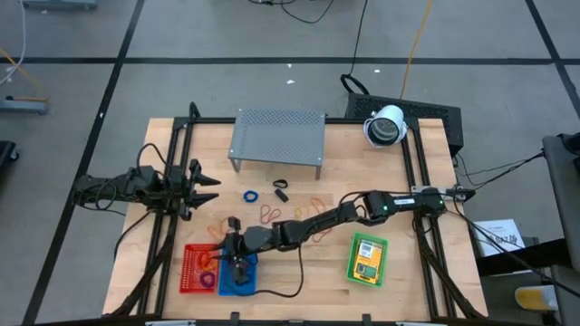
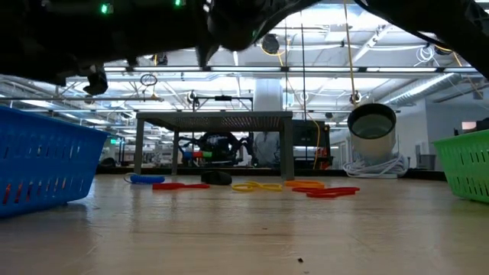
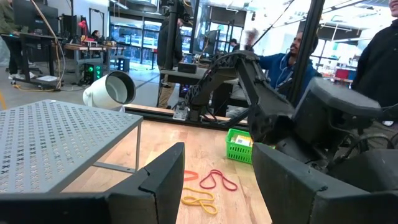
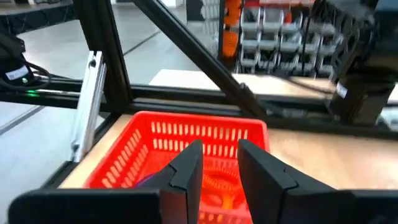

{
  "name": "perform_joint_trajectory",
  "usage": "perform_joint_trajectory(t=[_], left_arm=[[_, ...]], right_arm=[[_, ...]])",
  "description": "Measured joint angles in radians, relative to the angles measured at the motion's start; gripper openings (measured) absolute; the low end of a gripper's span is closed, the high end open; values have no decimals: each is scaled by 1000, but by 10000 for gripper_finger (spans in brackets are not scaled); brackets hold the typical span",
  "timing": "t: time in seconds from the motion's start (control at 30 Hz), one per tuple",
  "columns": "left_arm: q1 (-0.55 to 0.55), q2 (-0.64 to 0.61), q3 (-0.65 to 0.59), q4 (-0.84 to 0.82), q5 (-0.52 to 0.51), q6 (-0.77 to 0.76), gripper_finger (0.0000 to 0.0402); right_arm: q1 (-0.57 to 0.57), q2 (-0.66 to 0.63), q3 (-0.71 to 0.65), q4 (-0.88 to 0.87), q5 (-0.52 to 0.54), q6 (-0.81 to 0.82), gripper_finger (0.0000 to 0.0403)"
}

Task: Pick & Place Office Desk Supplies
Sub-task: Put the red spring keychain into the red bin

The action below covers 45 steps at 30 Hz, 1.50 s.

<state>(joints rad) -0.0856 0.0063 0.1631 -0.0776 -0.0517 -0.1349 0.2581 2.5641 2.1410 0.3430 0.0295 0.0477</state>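
Observation:
Red and orange rubber-band loops (image 1: 267, 215) lie on the wooden table beside a blue ring (image 1: 250, 195) and a black clip (image 1: 280, 189). In the low view the loops (image 2: 328, 191), the ring (image 2: 147, 179) and the clip (image 2: 220, 178) lie flat in front of the shelf. Yellow-orange packets (image 1: 367, 256) sit in the green basket (image 1: 353, 272). My right gripper (image 1: 232, 246) reaches across to the near-left baskets, open and holding nothing; its wrist view shows the fingers (image 4: 219, 167) facing the red basket (image 4: 199, 134). My left gripper (image 1: 207, 181) waits open at the left side (image 3: 214, 186).
The red basket (image 1: 188, 272) holds rubber bands, and the blue basket (image 1: 245, 288) beside it holds dark items. The grey perforated shelf (image 1: 278, 136) stands at the far side, with a white cylinder (image 1: 385, 125) at the far right. People stand beyond the table.

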Motion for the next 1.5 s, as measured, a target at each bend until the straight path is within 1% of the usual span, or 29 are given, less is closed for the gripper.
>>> perform_joint_trajectory(t=[0.13,0.23,0.33,0.47,0.53,0.67,0.83,1.0,1.17,1.27,1.37,1.47,1.5], left_arm=[[0,0,0,0,0,0,198],[0,0,0,0,0,0,198],[0,0,0,0,0,0,198],[0,0,0,1,0,0,198],[0,0,0,0,0,0,198],[0,0,0,0,0,0,198],[0,0,0,0,0,0,198],[0,0,0,0,0,0,198],[0,0,0,0,0,0,198],[0,0,0,0,0,0,198],[0,0,0,0,0,0,198],[0,0,0,0,0,0,198],[0,0,0,0,0,0,198]], right_arm=[[6,-73,2,-187,-6,41,89],[17,-122,2,-358,-19,-16,89],[26,-157,1,-494,-98,-79,89],[26,-179,3,-580,-214,-66,89],[25,-175,2,-607,-243,-39,89],[25,-170,-1,-615,-248,40,89],[23,-175,3,-615,-251,76,89],[9,-171,74,-707,-270,87,89],[-6,-174,109,-769,-269,104,89],[-9,-173,107,-771,-267,67,89],[-8,-174,98,-726,-267,33,89],[-8,-206,95,-708,-267,7,89],[-11,-216,96,-676,-265,-2,89]])
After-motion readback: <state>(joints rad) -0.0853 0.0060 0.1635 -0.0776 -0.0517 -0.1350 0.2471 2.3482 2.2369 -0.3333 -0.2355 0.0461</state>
